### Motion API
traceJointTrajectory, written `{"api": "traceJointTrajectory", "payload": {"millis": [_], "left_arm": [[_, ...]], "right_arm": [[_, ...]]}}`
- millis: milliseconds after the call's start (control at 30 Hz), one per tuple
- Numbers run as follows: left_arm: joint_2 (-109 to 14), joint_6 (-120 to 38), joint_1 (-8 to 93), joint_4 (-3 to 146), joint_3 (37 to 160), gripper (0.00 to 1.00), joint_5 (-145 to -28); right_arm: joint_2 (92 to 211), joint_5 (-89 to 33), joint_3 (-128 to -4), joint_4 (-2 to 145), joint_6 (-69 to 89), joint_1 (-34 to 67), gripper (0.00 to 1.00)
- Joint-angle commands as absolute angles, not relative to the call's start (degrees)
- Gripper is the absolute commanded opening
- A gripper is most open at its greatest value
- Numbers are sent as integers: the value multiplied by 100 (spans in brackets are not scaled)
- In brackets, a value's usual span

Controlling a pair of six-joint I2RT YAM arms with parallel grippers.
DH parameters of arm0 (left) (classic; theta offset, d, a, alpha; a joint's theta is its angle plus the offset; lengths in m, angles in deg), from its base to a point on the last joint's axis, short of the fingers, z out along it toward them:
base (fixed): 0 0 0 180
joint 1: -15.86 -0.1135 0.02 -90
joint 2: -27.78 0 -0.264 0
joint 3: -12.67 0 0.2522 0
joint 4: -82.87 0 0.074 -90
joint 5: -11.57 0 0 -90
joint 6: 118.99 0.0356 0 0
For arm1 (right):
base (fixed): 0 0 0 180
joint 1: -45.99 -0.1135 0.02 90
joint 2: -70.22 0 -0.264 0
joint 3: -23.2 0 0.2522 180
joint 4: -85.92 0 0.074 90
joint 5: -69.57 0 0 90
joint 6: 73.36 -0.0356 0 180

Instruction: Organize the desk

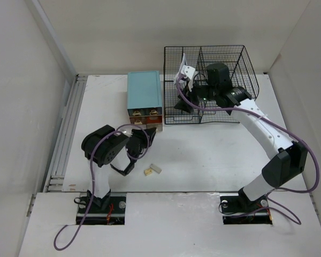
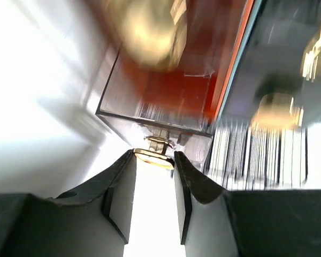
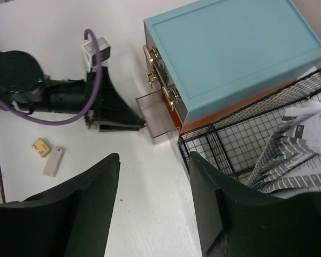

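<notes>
The desk is the broad white tabletop that fills the middle of the overhead view, with a metal rail along its left edge. On it, up centre, sits a teal drawer box, and just to its right a black wire rack holding a white striped cloth in its left compartment. Lower centre on the bare top lie a small beige piece and a pale block, just beside each other.

The left gripper reaches the front of the drawer box, where a clear drawer stands partly pulled out at the bottom row. In the left wrist view its fingers are clamped on the drawer's brass knob, one on each side.

The right gripper hangs over the left part of the rack, close to the box; its jaws stand wide apart with nothing between them
</notes>
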State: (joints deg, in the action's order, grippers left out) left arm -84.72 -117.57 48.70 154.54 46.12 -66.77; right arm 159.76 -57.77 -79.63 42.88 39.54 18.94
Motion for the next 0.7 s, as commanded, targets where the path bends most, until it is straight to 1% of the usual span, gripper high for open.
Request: {"api": "traceJointTrajectory", "payload": {"millis": [0, 67, 100, 167, 200, 267, 300, 333, 400, 433, 467, 533, 600, 633, 667], "left_arm": [[-8472, -11854, 5276, 17210, 3744, 0, -6420], [-8323, -12047, 5611, 17291, 3358, 0, -6279], [-8322, -12048, 5699, 17291, 3277, 2, -6278], [-8208, -12127, 5813, 17343, 3171, 4, -6217], [-8208, -12128, 5814, 17344, 3171, 9, -6217], [-8155, -12067, 5727, 17134, 3171, 36, -6339], [-8086, -12066, 5656, 17063, 3232, 58, -6427], [-8085, -11927, 5595, 17062, 3232, 63, -6515], [-7936, -11803, 5516, 17062, 3145, 67, -6674], [-7875, -11689, 5515, 17176, 3144, 71, -6743], [-7683, -11488, 5515, 17177, 3066, 79, -6866], [-7418, -11180, 5515, 17090, 2996, 80, -6990], [-6885, -10856, 5515, 16705, 2925, 73, -7042], [-6672, -10731, 5515, 16528, 2873, 65, -7104], [-6426, -10626, 5515, 16318, 2872, 54, -7104]], "right_arm": [[15881, -6253, -7977, 4289, 4336, 1858, 60], [15882, -6253, -7977, 4227, 4336, 1804, 60], [15882, -6253, -7977, 4166, 4415, 1752, 61], [15943, -6253, -8029, 4105, 4415, 1699, 63], [16013, -6253, -8029, 4104, 4468, 1699, 65], [16066, -6253, -8090, 4051, 4468, 1647, 68], [16066, -6253, -8091, 3973, 4468, 1646, 69], [16066, -6253, -8091, 3972, 4520, 1646, 71], [16066, -6200, -8091, 3920, 4521, 1646, 71], [16066, -6140, -8091, 3867, 4582, 1646, 71], [16066, -6139, -8091, 3867, 4661, 1646, 71], [16066, -6139, -8091, 3815, 4714, 1646, 71], [16066, -6139, -8091, 3762, 4767, 1646, 71], [16066, -6139, -8091, 3761, 4767, 1646, 70], [16066, -6139, -8091, 3761, 4828, 1646, 68]]}}
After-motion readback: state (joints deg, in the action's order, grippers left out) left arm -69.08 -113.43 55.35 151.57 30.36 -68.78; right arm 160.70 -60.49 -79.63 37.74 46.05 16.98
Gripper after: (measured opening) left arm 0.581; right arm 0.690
